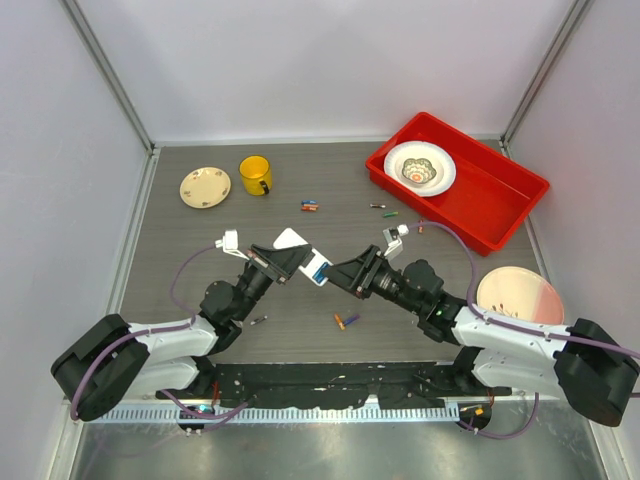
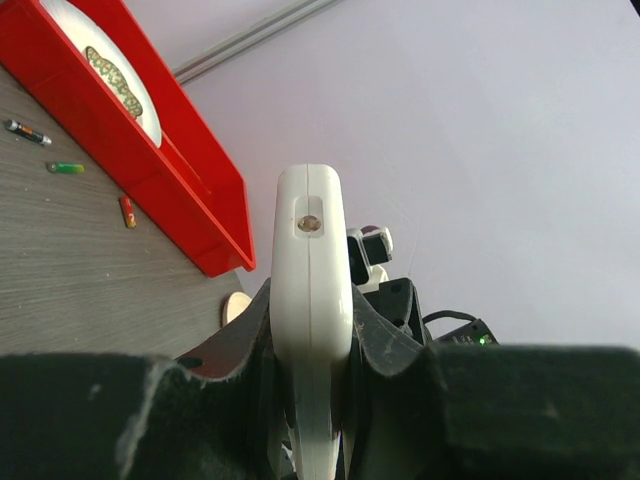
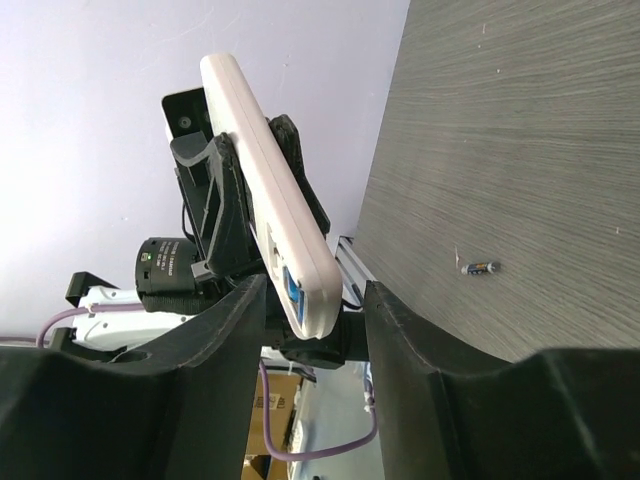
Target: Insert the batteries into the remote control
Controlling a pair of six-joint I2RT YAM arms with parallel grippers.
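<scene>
The white remote control (image 1: 316, 267) with its blue patch is held above the table at the centre. My left gripper (image 1: 292, 262) is shut on it; in the left wrist view the remote (image 2: 311, 260) stands edge-on between the black pads. My right gripper (image 1: 338, 273) is open, and its jaws stand on either side of the remote's blue-patch end (image 3: 300, 285) with a gap on the right side. Batteries lie loose on the table: a pair (image 1: 310, 206) at the back, a pair (image 1: 346, 321) in front, one (image 1: 258, 321) near my left arm and one (image 3: 480, 267) in the right wrist view.
The small white square piece (image 1: 290, 238) beside my left gripper is its wrist-camera mount. A red tray (image 1: 480, 205) holding a white bowl (image 1: 420, 168) stands back right. There is a pink plate (image 1: 518, 295) at the right, with a yellow mug (image 1: 256, 175) and a small plate (image 1: 205, 186) back left. More batteries (image 1: 380, 208) lie near the tray.
</scene>
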